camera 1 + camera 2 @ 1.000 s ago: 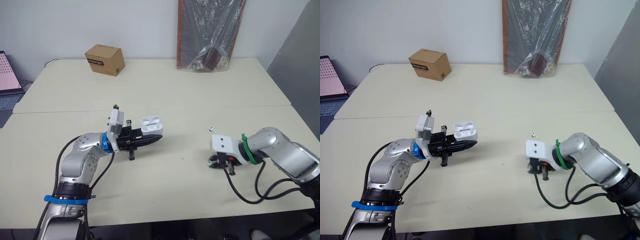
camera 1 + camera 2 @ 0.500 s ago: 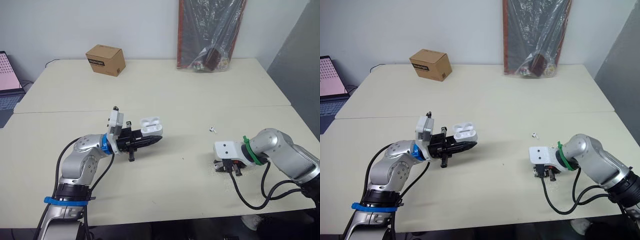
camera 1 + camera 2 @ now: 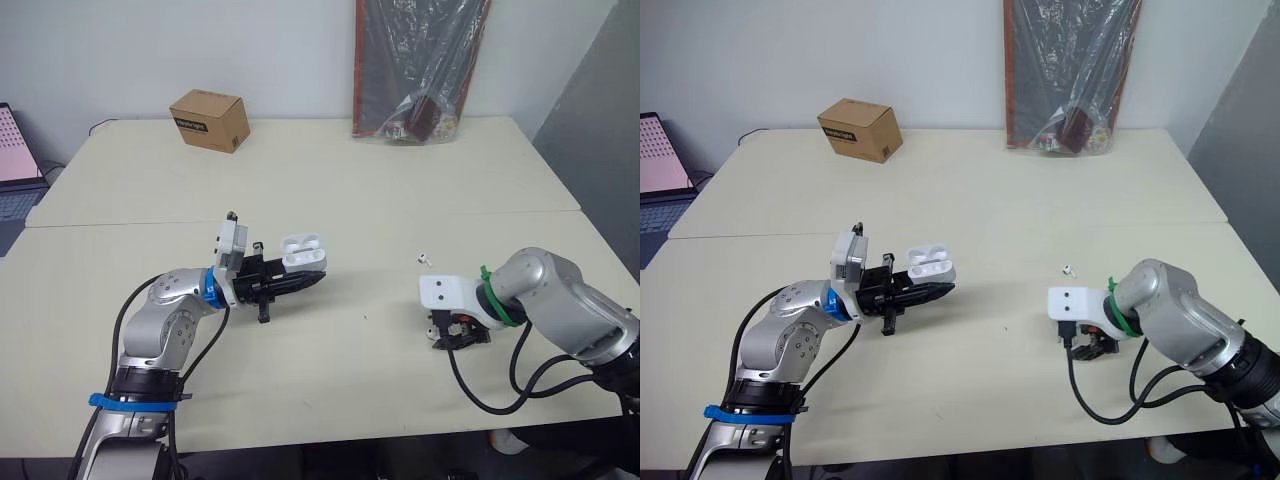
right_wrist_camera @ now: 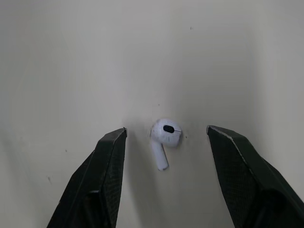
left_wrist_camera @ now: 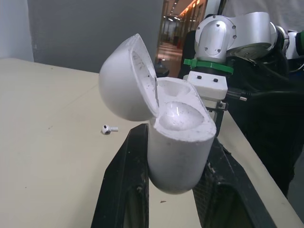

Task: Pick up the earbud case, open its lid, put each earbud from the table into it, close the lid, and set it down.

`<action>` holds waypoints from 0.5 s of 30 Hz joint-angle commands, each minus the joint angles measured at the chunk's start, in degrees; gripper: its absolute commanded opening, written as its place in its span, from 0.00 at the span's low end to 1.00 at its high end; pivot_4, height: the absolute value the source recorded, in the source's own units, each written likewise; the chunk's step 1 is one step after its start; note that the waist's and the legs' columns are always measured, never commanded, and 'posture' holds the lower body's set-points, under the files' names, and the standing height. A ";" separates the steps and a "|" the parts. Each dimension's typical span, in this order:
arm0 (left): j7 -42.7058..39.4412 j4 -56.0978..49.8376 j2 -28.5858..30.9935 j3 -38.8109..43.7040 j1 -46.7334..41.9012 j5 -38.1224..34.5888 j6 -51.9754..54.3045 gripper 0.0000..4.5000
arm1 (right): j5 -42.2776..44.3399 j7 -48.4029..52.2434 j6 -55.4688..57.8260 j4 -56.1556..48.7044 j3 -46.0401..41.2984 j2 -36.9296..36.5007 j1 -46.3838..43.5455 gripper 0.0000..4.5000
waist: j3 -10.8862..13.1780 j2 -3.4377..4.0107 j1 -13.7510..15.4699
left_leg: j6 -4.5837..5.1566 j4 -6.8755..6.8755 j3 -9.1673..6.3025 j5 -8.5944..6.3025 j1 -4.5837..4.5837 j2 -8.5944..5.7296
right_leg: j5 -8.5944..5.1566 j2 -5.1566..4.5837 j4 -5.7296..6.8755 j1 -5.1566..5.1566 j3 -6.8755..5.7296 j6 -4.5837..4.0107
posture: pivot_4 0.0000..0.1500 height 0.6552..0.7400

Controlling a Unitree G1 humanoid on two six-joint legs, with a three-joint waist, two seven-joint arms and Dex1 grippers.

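My left gripper (image 3: 308, 279) is shut on the white earbud case (image 3: 303, 248), holding it above the table's left middle. The case (image 5: 178, 142) has its lid swung open and both sockets look empty. To the right, my right gripper (image 3: 455, 336) is low over the table with its fingers pointing down. In the right wrist view this gripper (image 4: 166, 130) is open, and one white earbud (image 4: 164, 137) lies on the table between the fingers (image 4: 102, 175), touching neither. A second earbud (image 3: 425, 260) lies just beyond the right gripper.
A brown cardboard box (image 3: 210, 118) stands at the back left. A black bundle in clear plastic (image 3: 420, 70) leans against the wall at the back. A laptop (image 3: 12, 170) sits at the far left edge. A seam (image 3: 400, 214) runs across the table.
My right gripper shifted a little to the right and nearer, then its wrist turned over the earbud. The left gripper and case stayed put.
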 commanded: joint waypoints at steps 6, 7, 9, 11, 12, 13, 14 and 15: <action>0.00 -1.84 -0.59 0.10 -0.32 -0.62 -0.71 0.17 | -0.03 -4.73 16.62 -6.18 7.33 3.08 -7.17 0.62 | 0.00 0.00 0.00 | 0.00 0.00 -0.03 0.00 -0.02 0.00 | 0.00 -0.02 0.00 -0.01 -0.04 0.00 | 1.00 1.00; -0.02 -1.87 -0.59 0.13 -0.26 -0.60 -0.74 0.17 | 0.27 -5.37 17.91 -6.55 8.16 3.22 -7.73 0.62 | 0.00 0.00 -0.01 | 0.00 0.00 -0.03 0.00 -0.02 -0.01 | 0.00 -0.02 0.00 -0.01 -0.05 0.00 | 1.00 1.00; -0.07 -1.90 -0.55 0.16 -0.18 -0.55 -0.79 0.17 | 1.24 -6.46 20.27 -7.27 9.64 3.29 -8.82 0.62 | 0.00 0.00 -0.03 | 0.00 0.00 -0.02 0.00 -0.02 -0.02 | 0.00 -0.04 0.00 -0.01 -0.03 0.00 | 1.00 1.00; -0.09 -1.91 -0.53 0.16 -0.14 -0.52 -0.79 0.17 | 2.37 -7.46 21.93 -7.68 10.62 3.25 -9.73 0.62 | 0.00 0.00 -0.04 | 0.00 0.00 -0.02 0.00 -0.02 -0.02 | 0.00 -0.04 0.00 -0.01 -0.04 0.00 | 1.00 1.00; -0.11 -1.91 -0.50 0.18 -0.14 -0.52 -0.79 0.17 | 2.90 -7.91 22.83 -7.85 11.14 3.24 -10.24 0.62 | 0.00 0.00 -0.04 | 0.00 0.00 -0.03 0.00 -0.02 -0.01 | 0.00 -0.04 0.00 -0.01 -0.05 0.00 | 1.00 1.00; -0.14 -1.91 -0.47 0.19 -0.15 -0.53 -0.76 0.17 | 3.44 -8.38 23.66 -7.97 11.70 3.22 -10.76 0.62 | 0.00 0.00 -0.06 | 0.00 0.00 -0.03 0.00 -0.02 -0.01 | 0.00 -0.04 0.00 -0.01 -0.06 -0.01 | 1.00 1.00; -0.16 -1.90 -0.46 0.19 -0.16 -0.53 -0.76 0.17 | 4.07 -8.90 24.28 -8.04 12.12 3.18 -11.21 0.62 | 0.00 0.00 -0.06 | 0.00 0.00 -0.02 0.00 -0.02 -0.01 | 0.00 -0.04 0.00 -0.02 -0.04 0.00 | 1.00 1.00; -0.16 -1.90 -0.47 0.18 -0.17 -0.52 -0.76 0.17 | 4.64 -9.38 24.71 -8.06 12.50 3.13 -11.62 0.62 | 0.00 0.00 -0.07 | 0.00 0.00 -0.02 0.00 -0.02 -0.01 | 0.00 -0.04 0.00 -0.02 -0.05 0.00 | 1.00 1.00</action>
